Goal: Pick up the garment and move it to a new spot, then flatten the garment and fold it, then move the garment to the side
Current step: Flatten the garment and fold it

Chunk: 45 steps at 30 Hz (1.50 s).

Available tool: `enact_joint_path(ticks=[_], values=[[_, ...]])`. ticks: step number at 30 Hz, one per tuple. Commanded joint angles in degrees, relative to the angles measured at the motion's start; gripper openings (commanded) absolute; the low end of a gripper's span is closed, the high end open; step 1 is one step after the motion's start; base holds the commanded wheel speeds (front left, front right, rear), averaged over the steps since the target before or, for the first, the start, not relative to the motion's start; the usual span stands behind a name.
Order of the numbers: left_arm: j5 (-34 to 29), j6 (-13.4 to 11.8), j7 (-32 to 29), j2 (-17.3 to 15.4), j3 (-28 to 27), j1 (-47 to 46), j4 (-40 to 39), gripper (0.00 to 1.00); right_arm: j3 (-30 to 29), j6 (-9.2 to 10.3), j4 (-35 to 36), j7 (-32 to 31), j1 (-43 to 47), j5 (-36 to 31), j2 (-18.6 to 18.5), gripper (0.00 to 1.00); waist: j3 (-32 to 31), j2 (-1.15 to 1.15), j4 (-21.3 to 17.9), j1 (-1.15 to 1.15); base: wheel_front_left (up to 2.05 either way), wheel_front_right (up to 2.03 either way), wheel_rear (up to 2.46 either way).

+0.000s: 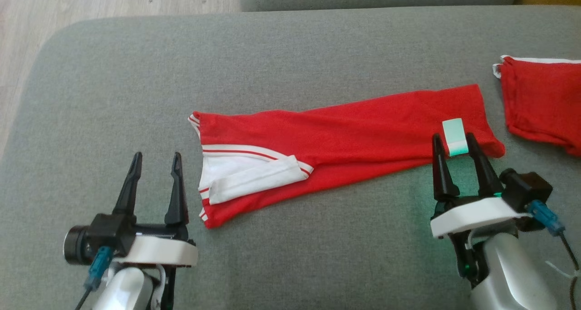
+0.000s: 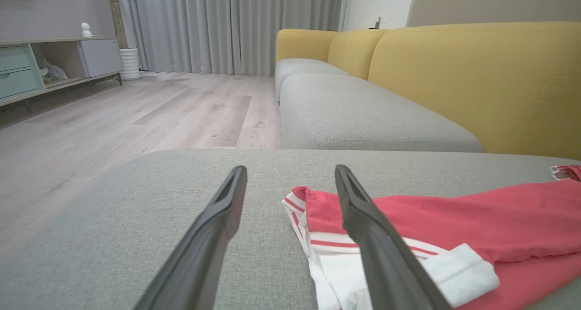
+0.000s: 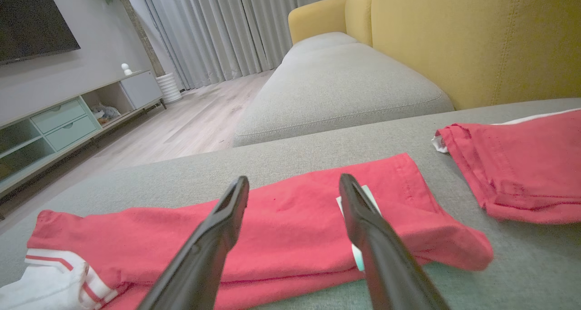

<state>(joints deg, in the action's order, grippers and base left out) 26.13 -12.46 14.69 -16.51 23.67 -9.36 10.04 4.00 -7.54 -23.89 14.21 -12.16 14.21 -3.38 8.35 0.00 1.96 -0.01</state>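
On the grey cushion (image 1: 113,96): red garment (image 1: 354,128) lying flat as a long folded strip, mid head view, running roughly 8 to 2 o'clock
its ends: white striped collar (image 1: 254,176) at the 8 o'clock end, pale tag (image 1: 455,136) near the 2 o'clock end
right gripper (image 1: 453,136): jaws spread, gripping nothing, tips either side of the tag
left gripper (image 1: 157,155): spread wide too, empty, just beside the collar end
second red garment (image 1: 542,101): off at 3 o'clock, apart from the strip

No writing can be read; the pale tag (image 1: 455,135) on the red garment (image 1: 345,128) looks blank.
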Motion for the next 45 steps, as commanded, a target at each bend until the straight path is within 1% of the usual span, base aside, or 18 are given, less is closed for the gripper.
enact_joint_path(ticks=[1, 4, 6, 8, 12, 18, 22, 26, 27, 28, 31, 34, 39, 42, 44, 45], values=[[-1.2, 0.6, 0.3, -0.4, -3.5, -1.6, -1.9, 1.00, 1.4, 0.05, 2.4, 0.8, -1.8, 0.1, 0.5, 1.00, 0.2, 0.00, 0.1, 0.01, 0.00, 0.00, 0.00], [-3.8, 3.5, 0.3, 1.1, -5.6, -1.5, -1.3, 1.00, 0.0, 0.05, 2.6, 0.8, -2.6, -1.4, 0.5, 1.00, 1.0, 0.00, 0.3, 0.01, 0.00, 0.00, 0.00], [-5.3, 5.1, 0.3, 1.9, -6.7, -2.1, -0.8, 1.00, -2.1, 0.05, 1.4, 0.4, -3.8, -3.2, 0.5, 1.00, 1.8, 0.00, 0.5, 0.01, 0.00, 0.00, 0.00], [-6.7, 6.4, 0.3, 2.7, -7.8, -3.0, -0.4, 1.00, -5.6, 0.05, -0.7, -2.0, -5.6, -8.7, 0.5, 1.00, 2.8, 0.00, 0.8, 0.01, 0.00, 0.00, 0.00], [-8.8, 8.6, 0.3, 4.6, -9.3, -4.4, 0.3, 1.00, -12.5, 0.05, -5.0, -4.9, -10.2, -11.1, 0.5, 1.00, 4.8, 0.00, 1.5, 0.01, 0.00, 0.00, 0.00], [-11.3, 11.6, 0.3, 7.1, -10.7, -5.9, 1.7, 1.00, -21.7, 0.05, -14.3, -7.7, -15.7, -14.3, 0.5, 1.00, 7.2, 0.00, 2.7, 0.01, 0.00, 0.00, 0.00], [-12.6, 13.1, 0.3, 8.0, -12.1, -6.4, 2.4, 1.00, -24.7, 0.05, -20.9, -7.9, -17.7, -16.3, 0.5, 1.00, 8.1, 0.00, 3.0, 0.01, 0.00, 0.00, 0.00], [-13.7, 14.2, 0.3, 8.5, -13.6, -6.8, 2.7, 1.00, -24.3, 0.05, -27.5, -7.5, -19.7, -15.8, 0.5, 1.00, 8.5, 0.00, 2.9, 0.01, 0.00, 0.00, 0.00], [-13.9, 14.4, 0.3, 8.6, -14.0, -6.8, 2.8, 1.00, -23.7, 0.05, -28.8, -7.1, -20.3, -15.5, 0.5, 0.27, 8.6, 0.00, 2.7, 0.01, 0.00, 0.00, 0.00], [-14.1, 14.5, 0.3, 8.7, -14.3, -6.8, 2.8, 1.00, -23.3, 0.05, -29.8, -6.4, -20.7, -15.4, 0.5, 0.00, 8.5, 0.00, 2.6, 0.01, 0.00, 0.00, 0.00], [-14.8, 14.9, 0.3, 8.9, -15.3, -6.6, 3.1, 1.00, -23.2, 0.05, -31.2, -4.1, -21.8, -16.0, 0.5, 0.00, 8.1, 0.00, 1.8, 0.01, 0.00, 0.00, 0.00], [-15.4, 15.3, 0.3, 9.3, -16.1, -6.2, 3.2, 1.00, -25.2, 0.05, -30.0, -2.8, -21.8, -19.0, 0.5, 0.00, 7.3, 0.00, 1.0, 0.01, 0.00, 0.00, 0.00], [-16.1, 16.0, 0.3, 9.9, -17.1, -5.6, 3.3, 1.00, -31.5, 0.05, -24.0, -3.6, -20.7, -25.9, -1.5, 0.00, 5.8, 0.00, 0.1, 0.01, 0.00, 0.00, 0.00], [-16.5, 16.3, 0.3, 10.4, -17.4, -5.3, 3.5, 1.00, -34.9, 0.05, -20.2, -5.0, -20.3, -27.9, -2.8, 0.00, 4.9, 0.00, -0.1, 0.01, 0.00, 0.00, 0.00], [-16.7, 16.5, 0.3, 10.7, -17.6, -5.1, 3.6, 1.00, -35.8, 0.05, -17.9, -5.9, -20.2, -28.4, -2.7, 0.00, 4.2, 0.00, -0.1, 0.01, 0.00, 0.00, 0.00], [-16.7, 16.5, 0.3, 10.7, -17.6, -5.1, 3.6, 1.00, -35.8, 0.05, -17.9, -5.9, -20.2, -28.4, -2.7, 0.00, 4.2, 0.00, -0.1, 0.01, 0.00, 0.00, 0.00]])
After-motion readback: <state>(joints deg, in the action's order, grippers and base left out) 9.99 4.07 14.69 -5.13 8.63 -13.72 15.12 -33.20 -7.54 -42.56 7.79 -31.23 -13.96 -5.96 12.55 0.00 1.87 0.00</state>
